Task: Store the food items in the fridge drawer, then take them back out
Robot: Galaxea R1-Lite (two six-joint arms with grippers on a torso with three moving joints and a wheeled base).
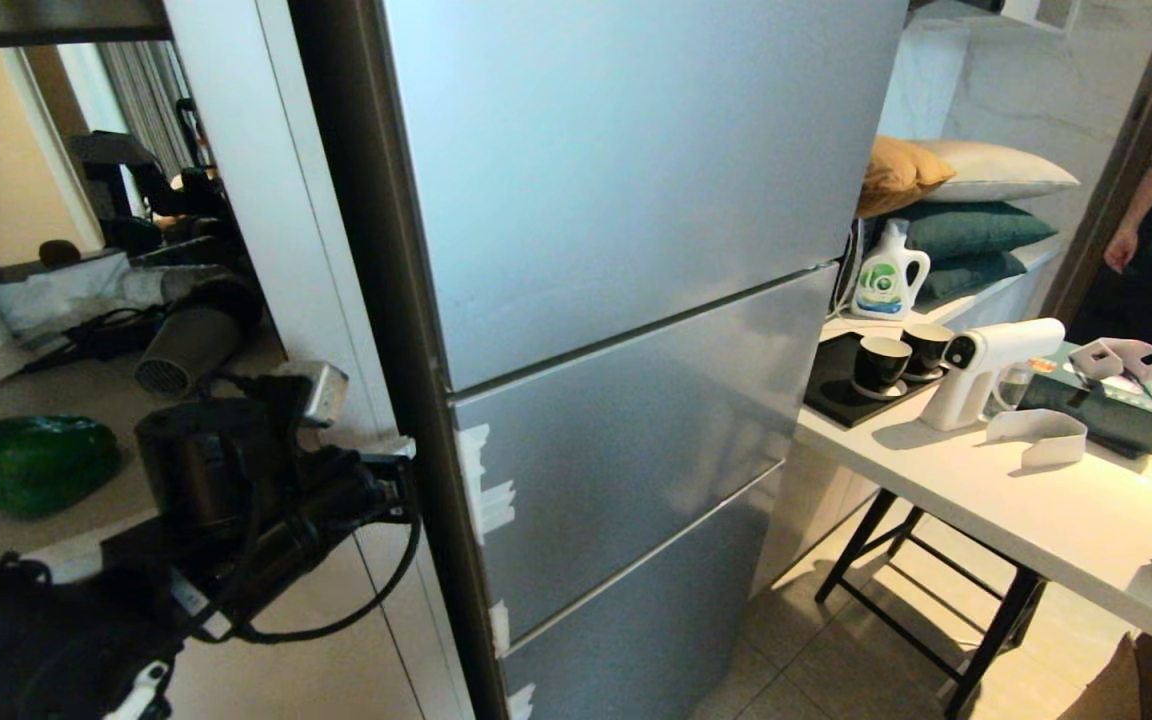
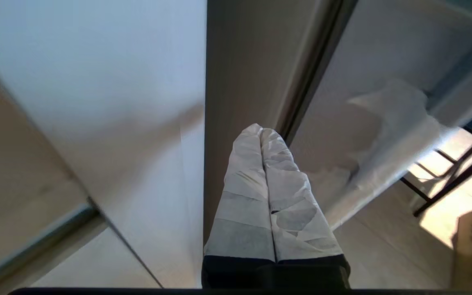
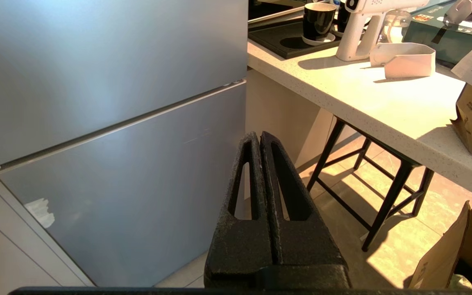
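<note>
Fridge (image 1: pixel 626 300) doors all closed; drawer not visible. Green pepper (image 1: pixel 36 462) on table (image 1: pixel 86 390) at robot's left, beside left arm. Left end effector (image 2: pixel 260 135), taped fingers pressed together, empty, tip close to fridge's left side edge. Right end effector (image 3: pixel 259 139) fingers together, empty, facing lower fridge door. White table (image 1: pixel 1036 510) at right, open floor beneath.
</note>
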